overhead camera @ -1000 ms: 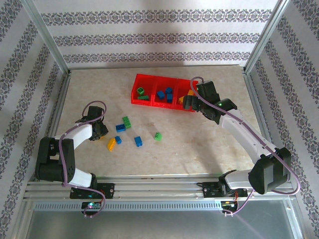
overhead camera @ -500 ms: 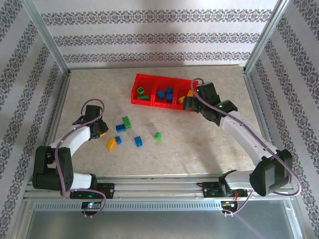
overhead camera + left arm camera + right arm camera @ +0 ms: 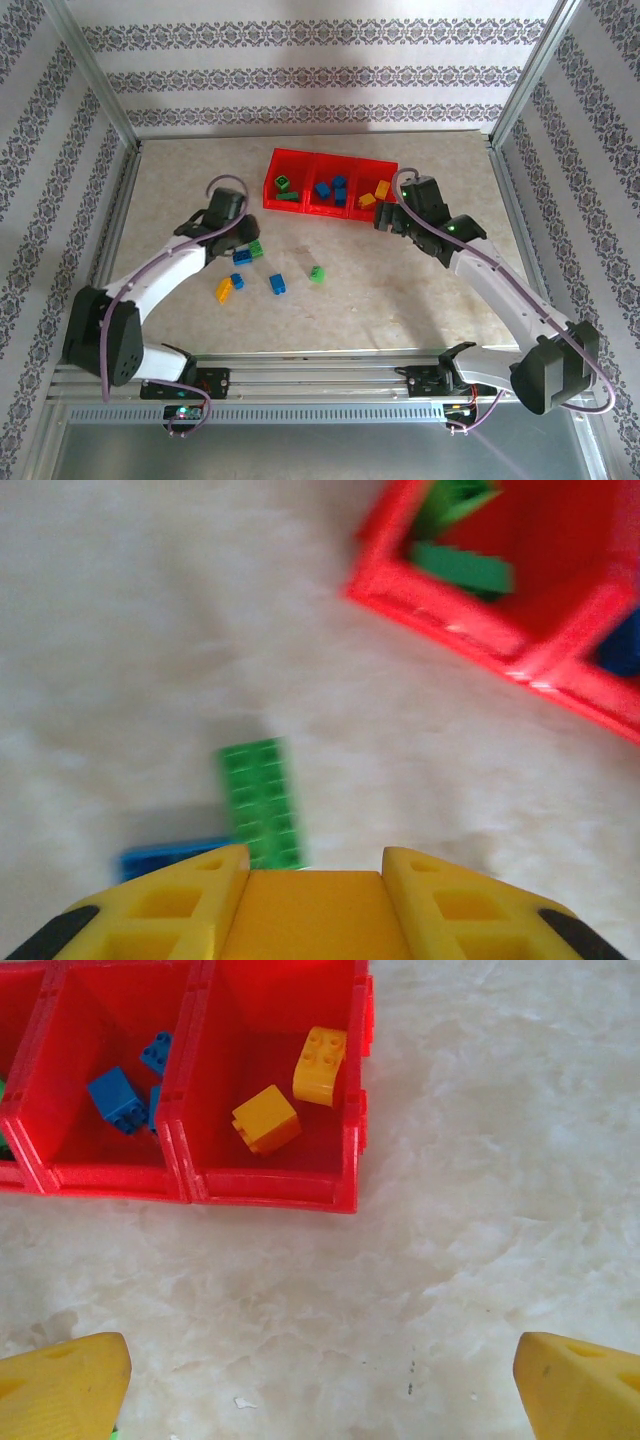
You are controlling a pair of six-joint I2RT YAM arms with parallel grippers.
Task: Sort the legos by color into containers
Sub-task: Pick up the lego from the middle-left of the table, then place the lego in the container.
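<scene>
Carrying an orange brick (image 3: 310, 920) clamped between its yellow fingers (image 3: 170, 910), the left gripper (image 3: 312, 872) hangs over the table (image 3: 400, 290), near the left end of the red tray (image 3: 300, 208). Here's the worry: the nearest compartment (image 3: 520, 550) holds green pieces, while two orange bricks (image 3: 266, 1118) sit in the right-end compartment (image 3: 350, 1110). Let go too soon and the colour lands wrong!

Getting across looks crowded too. The right gripper (image 3: 320, 1375), jaws spread wide with nothing in them, hovers just in front of that very compartment, so the two grippers could bump.

Below the left fingers lies a green plate (image 3: 262, 802) right beside a blue brick (image 3: 165, 860), and a dip would scatter them. More loose pieces wait on the table: two other blue ones (image 3: 277, 284), a small green one (image 3: 317, 273) and a loose orange one (image 3: 224, 290).
</scene>
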